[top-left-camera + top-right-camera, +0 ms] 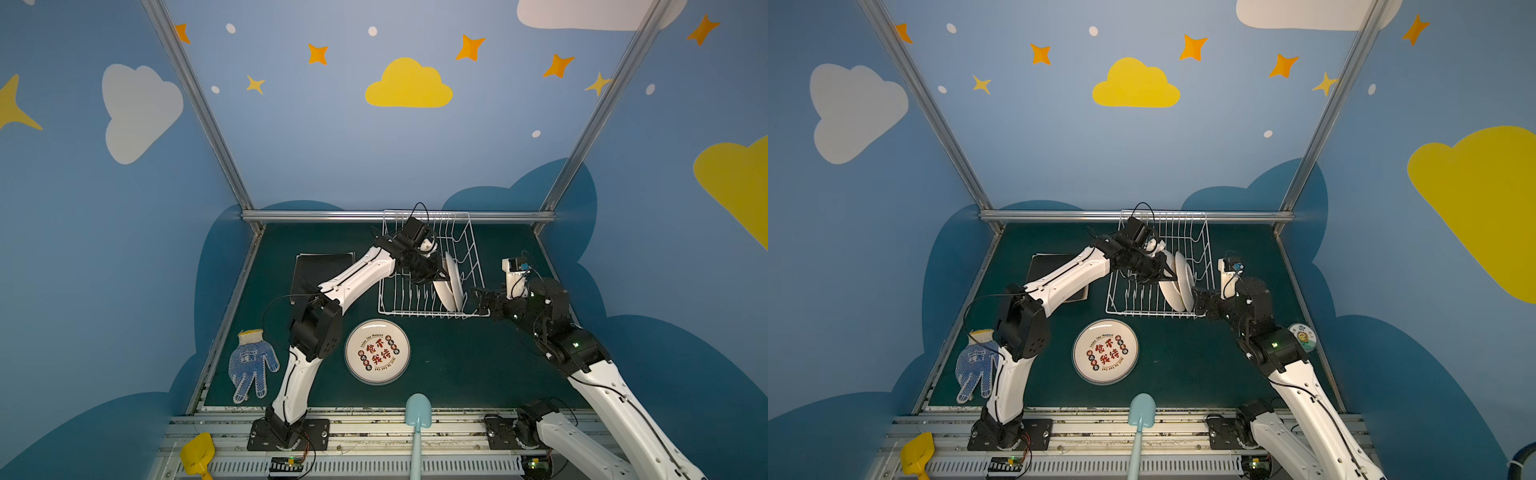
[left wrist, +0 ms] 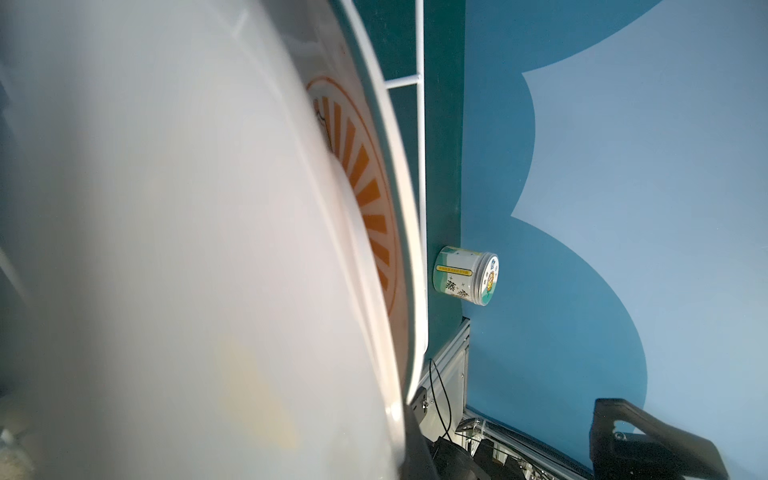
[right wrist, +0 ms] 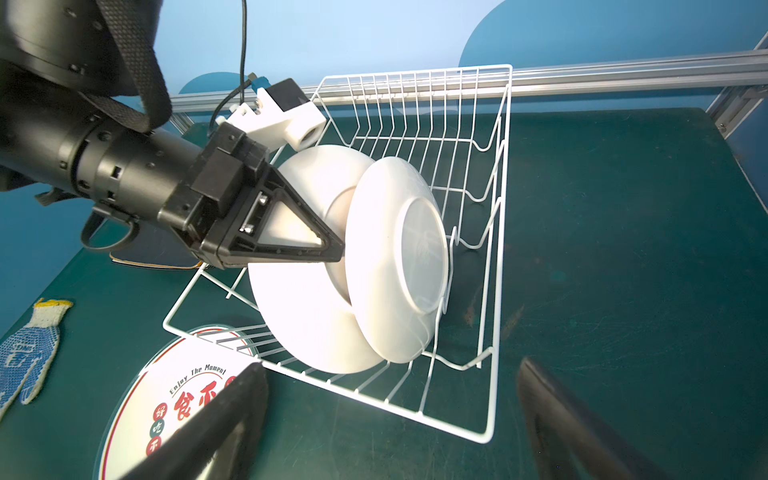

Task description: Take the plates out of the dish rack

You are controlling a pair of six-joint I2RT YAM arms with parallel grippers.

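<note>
Plates [image 1: 451, 286], two round white ones, stand on edge in the right side of the dish rack [image 1: 453, 226], toward the back of the dark green worktop [image 1: 457, 374] in both top views. Blue walls [image 1: 332, 145] painted with clouds and stars rise behind an aluminium frame [image 1: 395, 216]. The left gripper [image 1: 444, 272] reaches into the rack; the right gripper [image 1: 478, 297] hangs just beside its near right corner. A printed plate [image 1: 377, 351] lies face up before the rack, a black square plate [image 1: 322, 264] to its left. The left wrist view shows a blurred white plate surface, an orange-rayed plate face [image 2: 370, 199] beyond it, and a jar [image 2: 465, 276] at the worktop's edge by the wall. In the right wrist view the left gripper is pinched shut on the farther plate; the right gripper's jaws stand wide apart, empty.
</note>
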